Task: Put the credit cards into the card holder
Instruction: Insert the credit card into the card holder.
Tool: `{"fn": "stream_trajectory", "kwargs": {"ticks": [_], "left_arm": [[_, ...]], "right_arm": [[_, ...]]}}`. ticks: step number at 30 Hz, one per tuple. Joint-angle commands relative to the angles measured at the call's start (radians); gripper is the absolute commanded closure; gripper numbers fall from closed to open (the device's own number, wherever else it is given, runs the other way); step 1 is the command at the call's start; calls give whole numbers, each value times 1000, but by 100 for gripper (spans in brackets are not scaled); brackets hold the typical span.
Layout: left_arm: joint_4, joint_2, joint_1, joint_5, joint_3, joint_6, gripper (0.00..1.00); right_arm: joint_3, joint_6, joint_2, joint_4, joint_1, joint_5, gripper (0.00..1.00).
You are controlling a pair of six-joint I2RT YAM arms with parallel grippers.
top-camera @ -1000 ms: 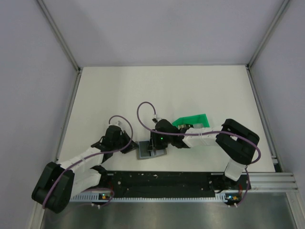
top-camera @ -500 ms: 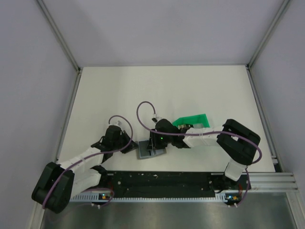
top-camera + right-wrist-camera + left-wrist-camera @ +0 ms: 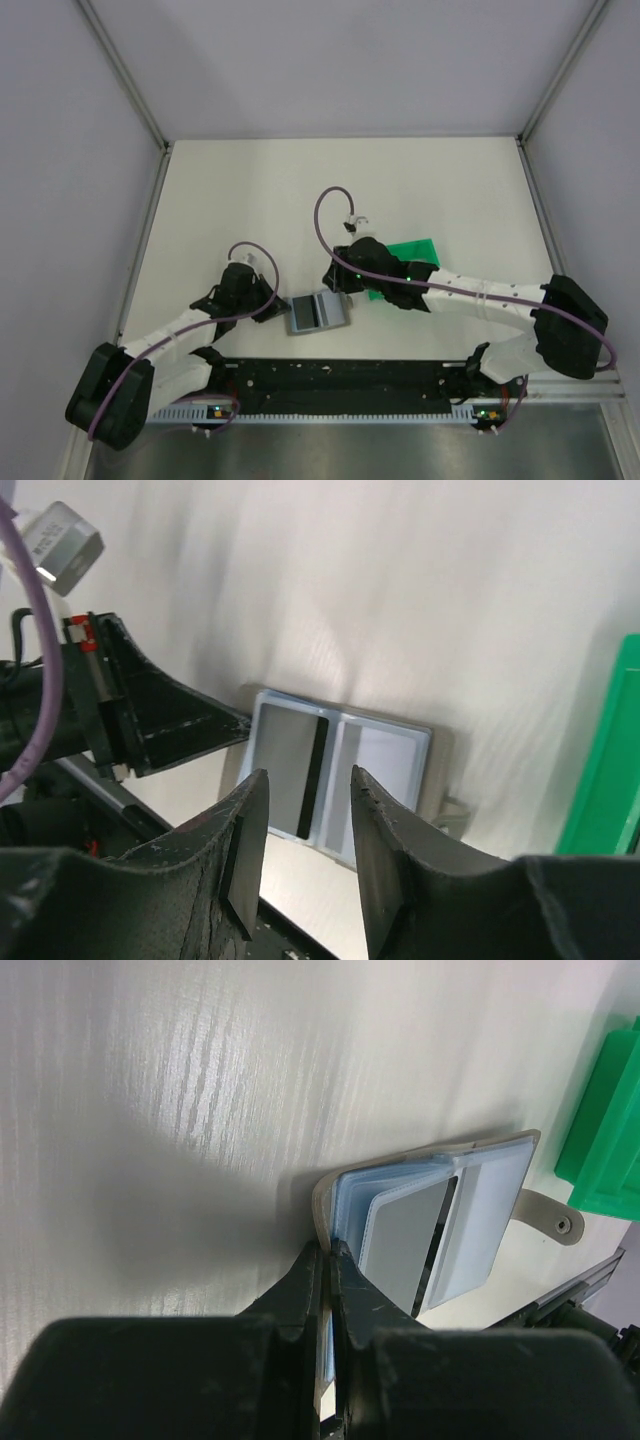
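Observation:
The card holder point(image 3: 335, 311) lies open on the table near the front edge, with its snap tab to the right. One grey credit card point(image 3: 306, 314) with a black stripe sits in its left pocket point(image 3: 280, 765); the right pocket point(image 3: 385, 770) shows only pale blue. My left gripper point(image 3: 280, 307) is shut on the holder's left edge point(image 3: 328, 1252), where the cover and blue sleeves are pinched. My right gripper point(image 3: 337, 281) hangs open and empty above the holder point(image 3: 308, 780), touching nothing. No other credit card shows.
A bright green plastic tray point(image 3: 410, 256) stands just right of and behind the holder, partly under my right arm; it also shows at the right edge of the right wrist view point(image 3: 610, 780). The black rail at the table's front point(image 3: 340, 385) runs close below the holder.
My right gripper has opened and lifted off the holder toward the back right, leaving the grey card in the left pocket. The right arm has stretched out. The left gripper has not moved.

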State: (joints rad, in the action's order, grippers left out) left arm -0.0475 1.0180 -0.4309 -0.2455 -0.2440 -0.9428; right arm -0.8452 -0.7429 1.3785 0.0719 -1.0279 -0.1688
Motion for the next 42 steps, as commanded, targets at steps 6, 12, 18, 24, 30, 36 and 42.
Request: {"fn": "stream_trajectory", "kwargs": {"ticks": [6,12,18,24,30,36,42], "left_arm": [[-40,-4,-2,18,-23,24,100],[-38,-9,-2,18,-15,18,100],[-32,-15,-2,20,-11,10,100],[-23,-7,-2,14,-11,7,100],[-18,-4,0,12,-9,4,100],[-15,-6,-2,9,-8,2,100],[-15,-7,-2,9,-9,2,100]], "right_arm": [[11,-13,83,-96,-9,190,61],[-15,-101,231,-181,-9,305,61],[-38,-125,309,-198,-9,356,60],[-38,-148,353,-241,-9,403,60],[-48,-139,366,-285,-9,451,60],[-49,-131,364,-305,-9,457,61],[-45,-118,327,-302,-11,434,61]]}}
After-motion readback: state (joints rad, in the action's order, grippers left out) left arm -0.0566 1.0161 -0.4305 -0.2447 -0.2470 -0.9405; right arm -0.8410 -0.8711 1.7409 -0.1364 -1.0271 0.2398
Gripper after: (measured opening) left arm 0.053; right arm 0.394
